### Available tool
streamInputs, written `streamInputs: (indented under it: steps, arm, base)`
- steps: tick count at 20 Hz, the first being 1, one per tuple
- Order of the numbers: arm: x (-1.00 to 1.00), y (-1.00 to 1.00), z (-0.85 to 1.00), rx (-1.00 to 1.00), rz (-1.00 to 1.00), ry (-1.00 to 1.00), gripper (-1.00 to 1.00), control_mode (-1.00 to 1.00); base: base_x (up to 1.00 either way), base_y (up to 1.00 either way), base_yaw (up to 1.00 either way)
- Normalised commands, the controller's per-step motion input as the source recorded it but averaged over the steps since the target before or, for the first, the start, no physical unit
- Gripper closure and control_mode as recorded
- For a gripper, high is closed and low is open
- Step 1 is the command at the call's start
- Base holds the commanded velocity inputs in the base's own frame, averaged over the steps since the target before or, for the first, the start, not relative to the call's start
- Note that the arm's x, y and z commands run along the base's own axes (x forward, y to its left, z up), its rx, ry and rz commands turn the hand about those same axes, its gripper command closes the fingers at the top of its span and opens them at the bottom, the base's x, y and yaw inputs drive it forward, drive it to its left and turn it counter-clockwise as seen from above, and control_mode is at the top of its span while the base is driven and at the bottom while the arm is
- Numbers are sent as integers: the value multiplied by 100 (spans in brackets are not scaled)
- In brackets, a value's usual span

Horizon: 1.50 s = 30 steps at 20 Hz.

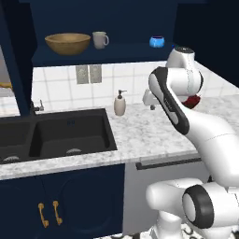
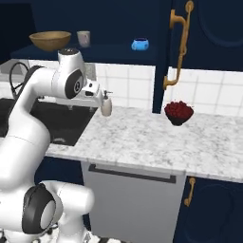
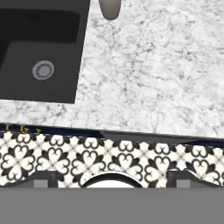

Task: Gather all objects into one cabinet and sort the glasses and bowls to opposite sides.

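A white-and-grey marble counter (image 2: 156,137) runs along a white-tiled wall, with dark navy base cabinets below and a black double sink (image 1: 56,135) set into its left part; the floor (image 3: 109,159) in front is patterned black-and-white tile. Above the counter the navy wall cabinet (image 1: 107,51) stands open, and on its shelf sit the tan wooden bowl (image 1: 68,43) at the left end, the pale grey mug (image 1: 100,39) just beside it, and the small blue vessel (image 1: 157,41) well apart toward the right end. A dark bowl of red fruit (image 2: 179,112) stands near the back edge of the counter, below a cabinet door with a brass handle. A beige soap dispenser (image 1: 120,103) stands at the back edge beside the sink. The white arm is folded over the counter, wrist out toward the dispenser, and the hand (image 3: 111,176) looks down on the counter's front edge, its fingers spread wide and holding nothing.
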Motion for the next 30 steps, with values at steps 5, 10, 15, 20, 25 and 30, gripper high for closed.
streamInputs:
  steps: [5,10,15,20,25,30]
  arm:
    - [0,0,0,0,0,0,-100,100]
    - [0,0,0,0,0,0,-100,100]
    - [0,0,0,0,0,0,-100,100]
    - [0,0,0,0,0,0,-100,100]
    - [0,0,0,0,0,0,-100,100]
    - [0,0,0,0,0,0,-100,100]
  base:
    - [-100,-13,0]
    - [-99,-8,0]
    - [-27,0,0]
    - [-1,-21,-19]
    - [0,-42,-48]
    - [0,-28,-44]
